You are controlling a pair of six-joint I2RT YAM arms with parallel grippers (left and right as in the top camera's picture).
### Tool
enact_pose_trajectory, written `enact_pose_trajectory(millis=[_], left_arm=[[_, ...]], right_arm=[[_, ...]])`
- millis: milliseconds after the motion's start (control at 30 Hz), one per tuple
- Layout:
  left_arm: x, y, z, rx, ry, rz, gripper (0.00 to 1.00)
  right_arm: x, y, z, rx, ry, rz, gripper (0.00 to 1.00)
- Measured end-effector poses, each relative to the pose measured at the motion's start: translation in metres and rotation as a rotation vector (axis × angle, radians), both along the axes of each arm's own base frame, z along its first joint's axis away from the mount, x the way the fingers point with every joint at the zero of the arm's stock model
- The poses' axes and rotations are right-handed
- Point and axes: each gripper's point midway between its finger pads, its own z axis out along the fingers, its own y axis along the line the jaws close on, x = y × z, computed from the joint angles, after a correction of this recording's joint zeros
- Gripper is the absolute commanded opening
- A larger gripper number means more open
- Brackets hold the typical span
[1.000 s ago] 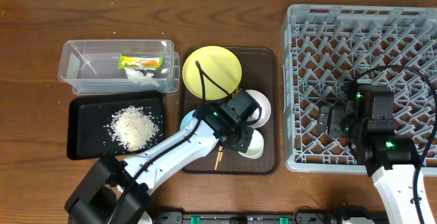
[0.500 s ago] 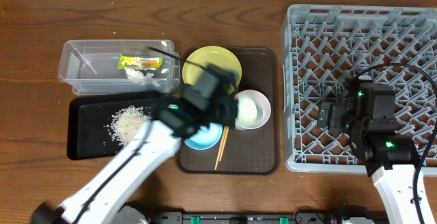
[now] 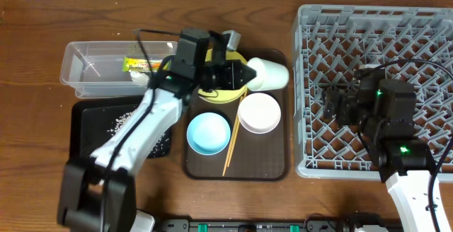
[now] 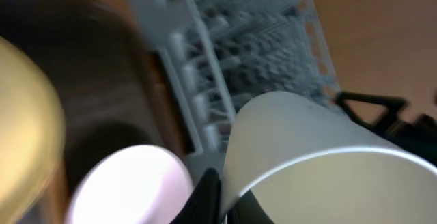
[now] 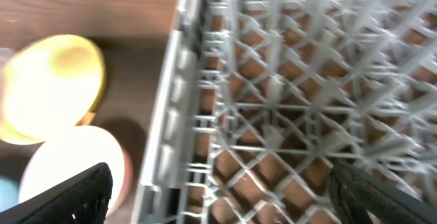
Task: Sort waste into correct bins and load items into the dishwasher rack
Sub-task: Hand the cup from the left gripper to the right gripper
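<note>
Overhead, left gripper [image 3: 245, 75] holding cup [image 3: 269, 73], just beside rack [image 3: 300, 94] wall

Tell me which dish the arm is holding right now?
The pale cup, gripped sideways by the left tool; blue bowl, white bowl and yellow plate rest flat.

Far cells of the dishwasher rack [image 3: 425, 27] lie open, while the right gripper [image 3: 333, 109] hangs over its left-middle part.
</note>
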Motion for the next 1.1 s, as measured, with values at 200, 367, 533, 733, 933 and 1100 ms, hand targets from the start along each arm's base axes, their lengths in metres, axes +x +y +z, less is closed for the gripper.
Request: enact_pose_trajectory(millis=[200,367,533,733,933,1100], left_arm=[[-0.011,-0.015,0.002,-0.109,0.064,-0.108,0.06],[-0.019,-0.018,0.008,-0.147,0.098,-0.144,0.06],[-0.024,-0.019,0.011,-0.17,0.127,-0.163,0.06],[-0.026,-0.016,0.014,-0.195,0.167,-0.167,0.06],[-0.03,-0.016,0.019,-0.225,0.219,-0.183,0.06],[-0.033,-0.016,0.022,-0.242,0.247,-0.194,0.06]], right_arm=[[-0.001,0.022,0.005,0.117,-0.009,0.121,0.99],[-0.001,0.049,0.004,0.221,0.0,0.279,0.99],[0.001,0.07,-0.005,0.314,0.027,0.406,0.99],[0.002,0.087,-0.009,0.37,0.008,0.553,0.99],[-0.005,0.098,-0.003,0.415,-0.063,0.716,0.99],[-0.01,0.102,0.001,0.43,-0.093,0.779,0.99]])
